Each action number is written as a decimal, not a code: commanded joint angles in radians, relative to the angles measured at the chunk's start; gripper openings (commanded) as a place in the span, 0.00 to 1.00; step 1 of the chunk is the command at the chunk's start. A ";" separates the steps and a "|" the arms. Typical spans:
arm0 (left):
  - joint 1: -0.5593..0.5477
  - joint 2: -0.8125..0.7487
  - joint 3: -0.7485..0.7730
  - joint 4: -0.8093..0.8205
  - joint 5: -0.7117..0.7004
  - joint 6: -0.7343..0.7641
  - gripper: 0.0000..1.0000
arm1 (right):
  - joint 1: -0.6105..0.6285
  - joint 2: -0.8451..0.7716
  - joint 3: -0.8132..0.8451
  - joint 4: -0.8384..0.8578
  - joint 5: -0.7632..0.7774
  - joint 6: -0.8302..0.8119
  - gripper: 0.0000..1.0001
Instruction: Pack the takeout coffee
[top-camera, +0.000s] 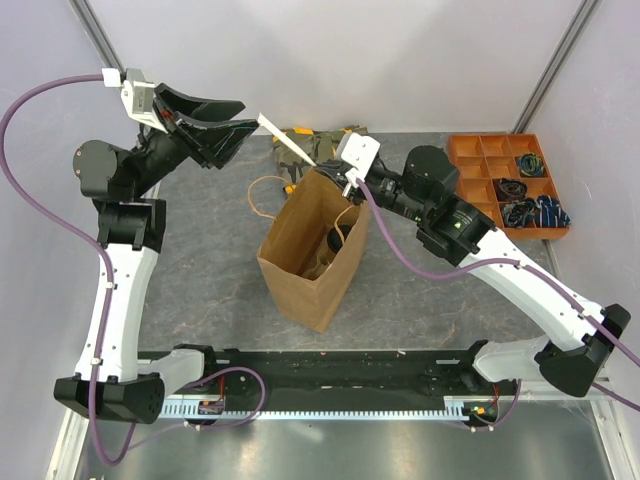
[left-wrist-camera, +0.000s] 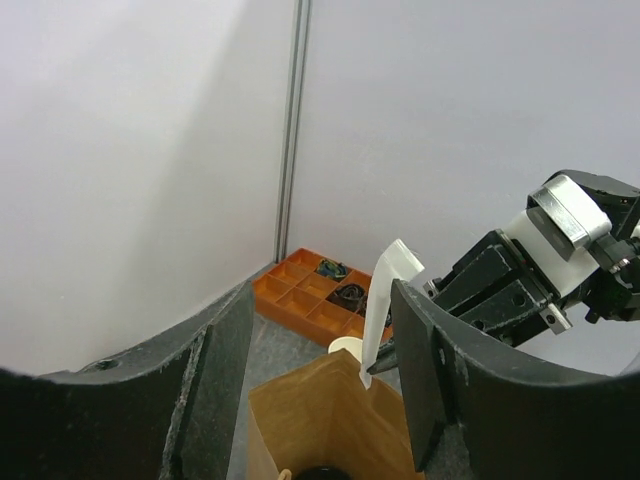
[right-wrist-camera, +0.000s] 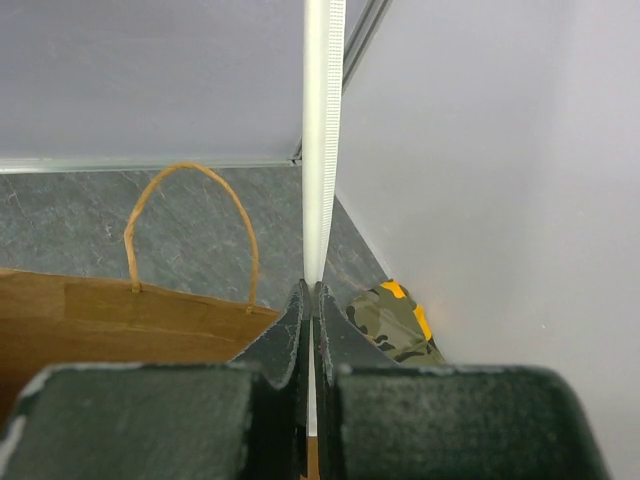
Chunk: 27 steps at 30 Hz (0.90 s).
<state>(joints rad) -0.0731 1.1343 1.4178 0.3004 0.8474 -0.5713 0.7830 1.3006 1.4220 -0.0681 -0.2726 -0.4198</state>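
Takeout coffee (top-camera: 335, 242) sits inside the paper bag (top-camera: 300, 280); the right gripper (right-wrist-camera: 312, 300) pinches a white strip (right-wrist-camera: 322, 150), and the left gripper (left-wrist-camera: 320, 400), jaws apart, hovers near it. A mistimed handover could drop the strip or tip the bag

The grey mottled table (top-camera: 200, 290) carries an open brown paper bag (top-camera: 300, 255) standing near its middle, an orange compartment tray (top-camera: 470, 158) at the far right corner, and a camouflage-patterned bundle (top-camera: 325, 135) just behind the bag.

Takeout coffee (top-camera: 335, 241) inside bag (top-camera: 298, 278); tray (top-camera: 469, 152) far right.
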 joint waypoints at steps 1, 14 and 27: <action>-0.016 -0.016 0.040 0.057 -0.002 -0.010 0.63 | 0.035 -0.009 0.057 0.034 0.047 -0.017 0.00; -0.040 0.004 0.015 0.123 0.005 0.014 0.60 | 0.061 0.020 0.091 0.059 0.099 0.059 0.00; -0.070 0.050 0.038 0.209 0.002 -0.084 0.36 | 0.081 0.035 0.084 0.060 0.105 0.039 0.00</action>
<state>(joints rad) -0.1329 1.1843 1.4204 0.4572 0.8486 -0.6193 0.8516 1.3289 1.4715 -0.0517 -0.1734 -0.3817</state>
